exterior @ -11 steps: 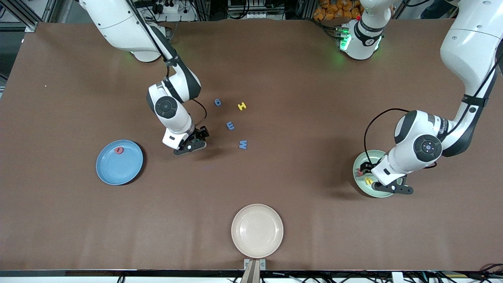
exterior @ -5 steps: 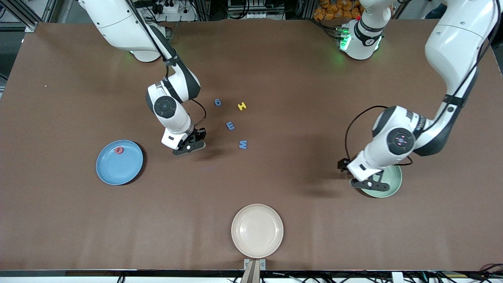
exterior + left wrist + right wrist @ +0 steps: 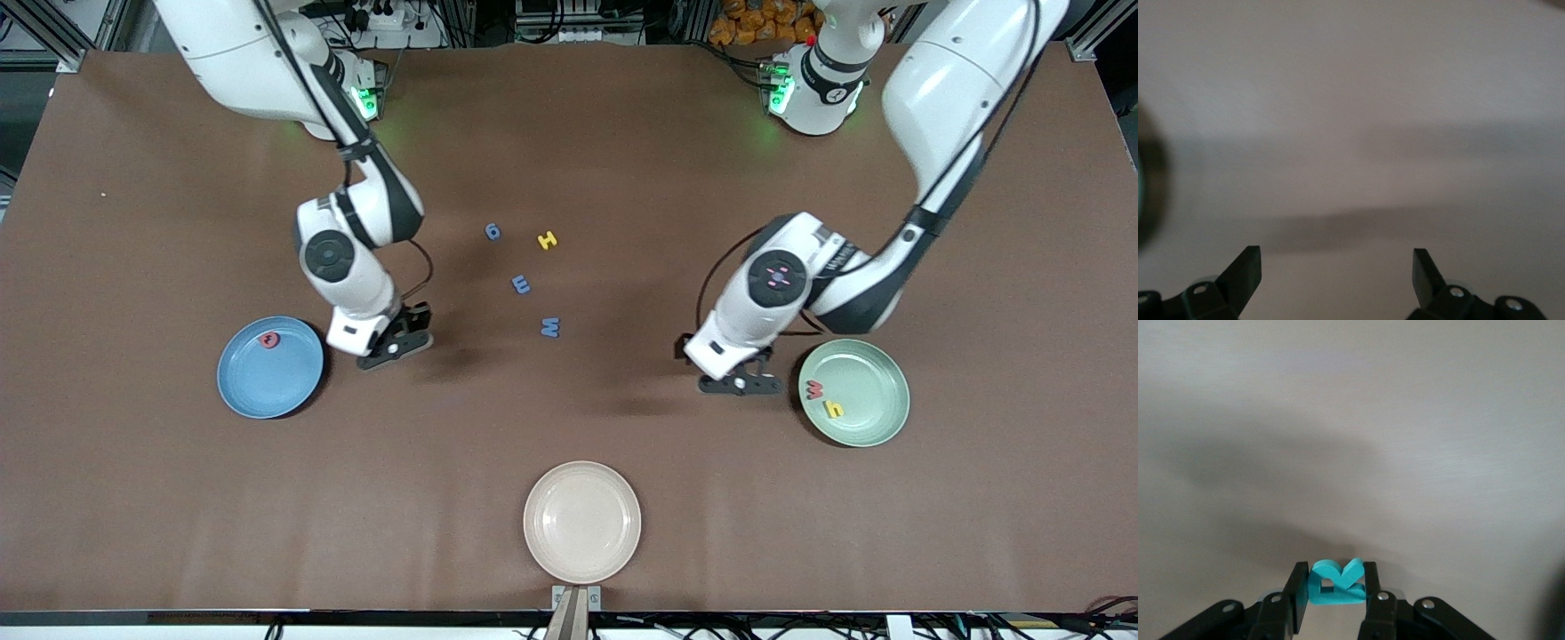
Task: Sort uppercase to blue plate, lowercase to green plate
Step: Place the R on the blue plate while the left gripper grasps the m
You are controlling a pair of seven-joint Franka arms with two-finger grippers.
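The right claw (image 3: 1331, 587) pinches a flat teal foam R (image 3: 1335, 581) over bare brown worktop (image 3: 178, 498) beside the round blue plate (image 3: 270, 367). The left claw (image 3: 1337, 267), fingers spread, hovers beside the green plate (image 3: 854, 392).

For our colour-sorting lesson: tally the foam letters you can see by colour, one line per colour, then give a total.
Red: 2, one on the blue plate, one on the green plate
Yellow: 2, the h on the green plate, the H on the table
Blue: 3, all on the table
Teal: 1, held in the right claw
Total: 8
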